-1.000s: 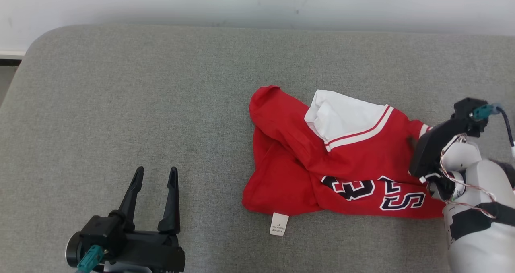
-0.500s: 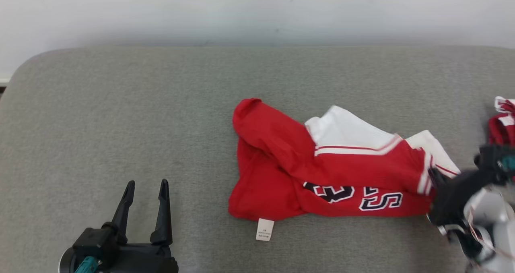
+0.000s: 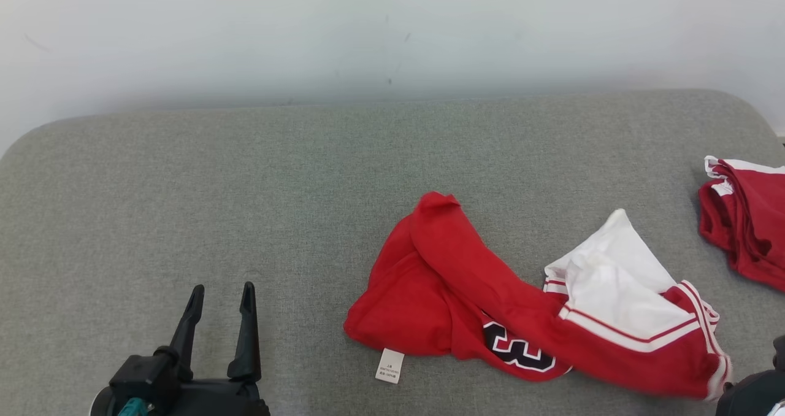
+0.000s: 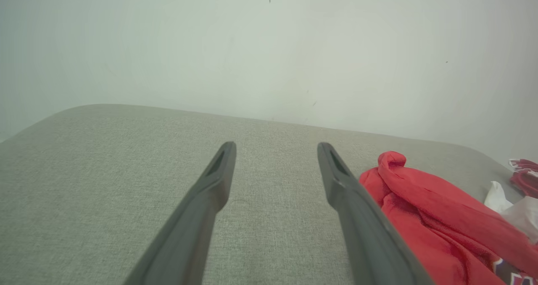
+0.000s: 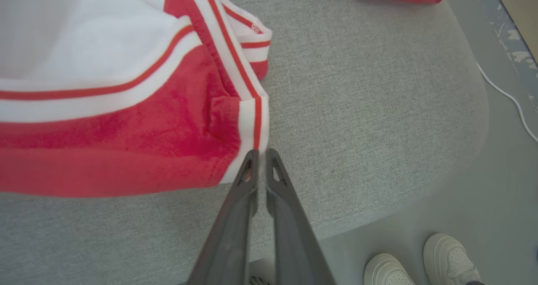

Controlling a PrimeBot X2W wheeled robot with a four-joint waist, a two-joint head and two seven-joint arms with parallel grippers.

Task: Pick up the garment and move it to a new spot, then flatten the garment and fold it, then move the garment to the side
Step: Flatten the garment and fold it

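Two white shoes [image 5: 449,255] on floor [image 5: 496,171]; red cloth [image 3: 748,219] near garment [image 3: 466,281].

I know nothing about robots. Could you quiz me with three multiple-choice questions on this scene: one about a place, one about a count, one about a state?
1. In the head view, where does the red jersey lie relative to the left jaws?
A. To their left
B. To their right
C. Between them

2. How many white shoes stand on the floor beside the grey cushion?
A. One
B. Two
C. Four

3. How do the right jaws stand?
A. Wide open over bare cushion
B. Shut on the white label
C. Shut on the jersey's striped edge

Answers:
1 B, the jersey lies right of the open left jaws.
2 B, a pair shows in the right wrist view.
3 C, they close on the white-and-red trim.
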